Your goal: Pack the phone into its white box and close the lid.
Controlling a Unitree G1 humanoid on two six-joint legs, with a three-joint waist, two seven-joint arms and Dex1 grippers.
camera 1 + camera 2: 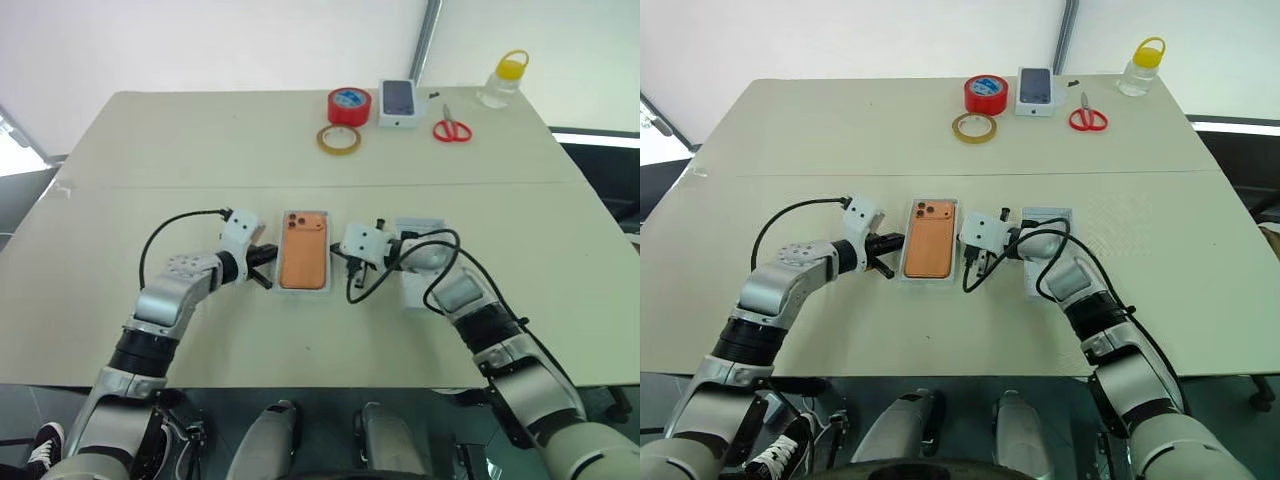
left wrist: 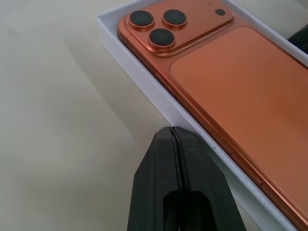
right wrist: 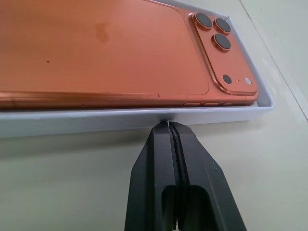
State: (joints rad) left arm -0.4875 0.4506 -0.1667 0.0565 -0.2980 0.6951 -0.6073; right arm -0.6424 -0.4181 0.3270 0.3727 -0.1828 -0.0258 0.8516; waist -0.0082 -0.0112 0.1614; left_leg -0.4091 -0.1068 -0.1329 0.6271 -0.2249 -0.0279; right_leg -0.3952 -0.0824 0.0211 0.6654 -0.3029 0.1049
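The lid (image 1: 418,262) — mostly hidden behind the right arm.

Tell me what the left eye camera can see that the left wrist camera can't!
The left eye view takes in the whole table with the red tape roll, scissors, bottle and the right end effector. The left wrist view shows, close up, the left end effector shut beside the white box. Both show the phone lying in that box.
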